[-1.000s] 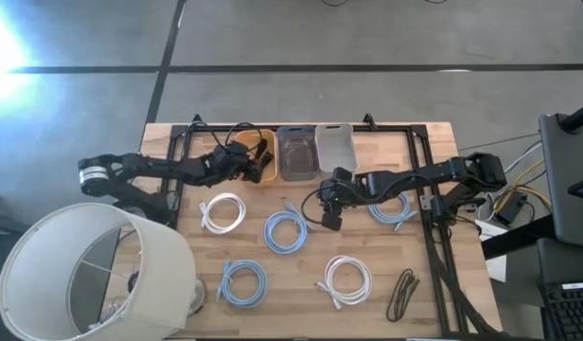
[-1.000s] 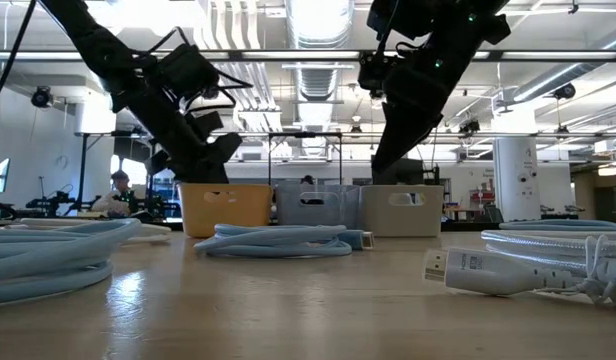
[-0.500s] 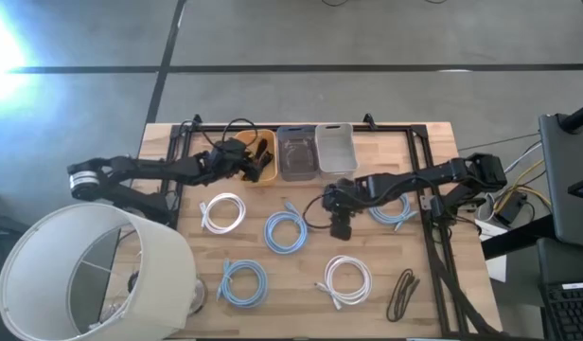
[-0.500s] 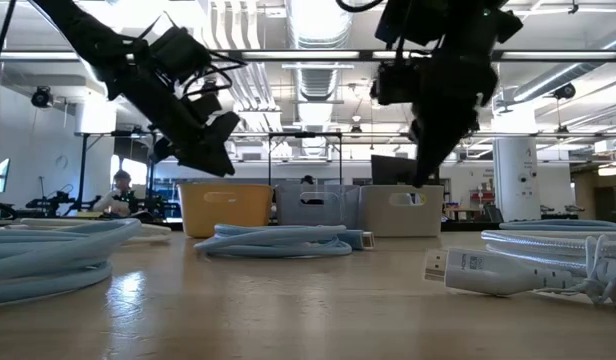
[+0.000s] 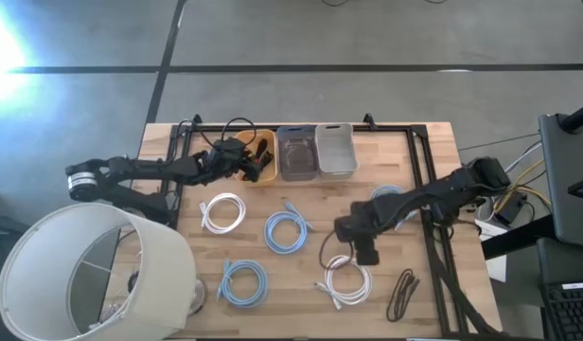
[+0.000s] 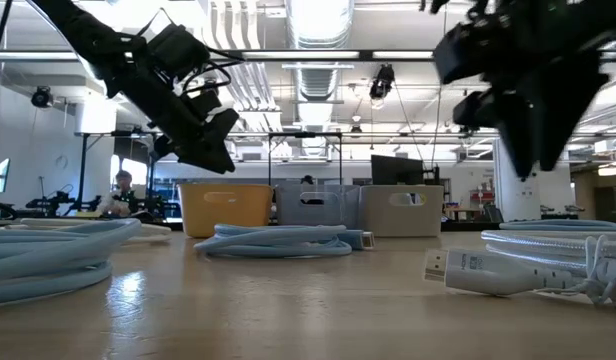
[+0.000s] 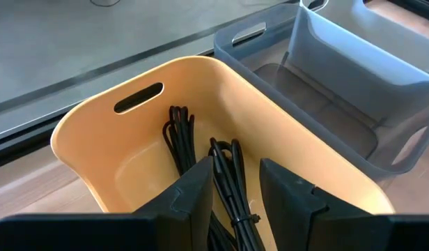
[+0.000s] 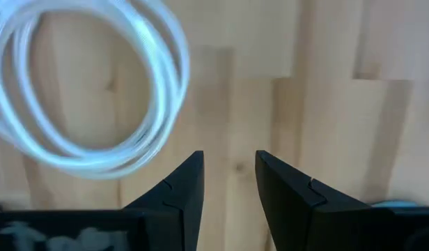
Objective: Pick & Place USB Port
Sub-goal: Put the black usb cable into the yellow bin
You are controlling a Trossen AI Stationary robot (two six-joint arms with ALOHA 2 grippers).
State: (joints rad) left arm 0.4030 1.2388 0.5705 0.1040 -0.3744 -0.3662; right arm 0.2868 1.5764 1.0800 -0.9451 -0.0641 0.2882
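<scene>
My left gripper (image 7: pixel 235 167) is open and hovers over the yellow bin (image 7: pixel 82 118), which holds bundled black cables (image 7: pixel 180 136); in the high view it sits at the bin (image 5: pixel 246 161). My right gripper (image 8: pixel 228 164) is open, points down at bare wood and touches nothing. In the high view it (image 5: pixel 365 254) hangs just on the far side of a white coiled USB cable (image 5: pixel 329 279) lying flat on the table, also seen in the right wrist view (image 8: pixel 103 160). Its white plug (image 6: pixel 468 268) shows in the low view.
A dark clear bin (image 5: pixel 296 152) and a light grey bin (image 5: pixel 336 149) stand beside the yellow one at the far edge. Blue coils (image 5: pixel 290 230) (image 5: pixel 242 281) (image 5: pixel 391 204), another white coil (image 5: pixel 222 211) and a black cable (image 5: pixel 402 294) lie on the table. A lampshade (image 5: pixel 83 275) covers the near left corner.
My right gripper has travelled from the table's middle toward the near edge and somewhat right, ending beside the near white coil; it has stayed open. My left gripper has lifted slightly over the yellow bin.
</scene>
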